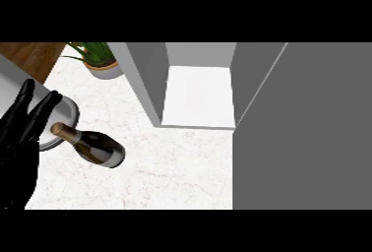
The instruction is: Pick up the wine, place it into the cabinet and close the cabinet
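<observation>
The wine [93,144] stands upright on the white surface [174,172], seen from above, neck toward the left hand [20,138]. That hand (fingers straight, apart) holds nothing. A grey cylinder-shaped container sits behind the neck. A plant [98,58] stands left of the cabinet; its door [305,123] fills the right.

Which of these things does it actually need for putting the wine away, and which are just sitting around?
Needed for the job:
- wine bottle, on the counter
- cabinet, open
- cabinet door, swung open
- left hand, open at the view's left edge

Just lying about:
- potted plant
- grey cylinder-shaped container, behind the bottle's neck
</observation>
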Available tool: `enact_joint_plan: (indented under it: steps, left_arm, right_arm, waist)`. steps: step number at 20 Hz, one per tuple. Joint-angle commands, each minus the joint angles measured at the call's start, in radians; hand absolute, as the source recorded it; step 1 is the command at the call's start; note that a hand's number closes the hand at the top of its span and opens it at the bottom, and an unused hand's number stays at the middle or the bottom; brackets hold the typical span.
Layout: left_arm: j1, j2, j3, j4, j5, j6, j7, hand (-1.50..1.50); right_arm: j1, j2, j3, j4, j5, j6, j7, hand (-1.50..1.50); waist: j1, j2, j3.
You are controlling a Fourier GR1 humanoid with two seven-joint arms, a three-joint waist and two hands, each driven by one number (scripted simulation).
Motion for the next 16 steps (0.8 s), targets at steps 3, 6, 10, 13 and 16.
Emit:
enact_joint_plan:
  steps: [3, 6, 10, 13, 16]
  left_arm:
    - [-0.065, -0.016, 0.133, 0.064, -0.128, 0.180, 0.055, -1.50]
    - [-0.148, -0.017, 0.247, 0.092, -0.238, 0.348, 0.132, -1.50]
    - [-0.230, -0.096, 0.211, 0.165, 0.004, 0.502, 0.222, -1.50]
    - [-0.306, -0.097, 0.224, 0.234, -0.010, 0.534, 0.225, -1.50]
    - [-0.371, -0.071, 0.210, 0.234, -0.044, 0.563, 0.292, -1.50]
  right_arm:
    - [0.024, -0.002, 0.002, -0.063, 0.009, 0.002, -0.003, -1.50]
    - [0.079, -0.014, -0.018, -0.108, -0.009, 0.016, -0.030, -1.50]
    - [0.112, -0.009, 0.138, -0.107, -0.121, 0.123, 0.130, -1.50]
    - [0.150, -0.051, 0.100, -0.278, -0.196, 0.126, 0.266, -1.50]
    - [0.160, -0.075, -0.001, -0.239, -0.272, 0.161, 0.236, -1.50]
  waist:
    - [-0.046, 0.001, 0.000]
    - [-0.069, 0.002, 0.002]
    - [-0.062, 0.003, -0.001]
    - [-0.058, 0.000, -0.001]
    - [-0.045, 0.001, 0.000]
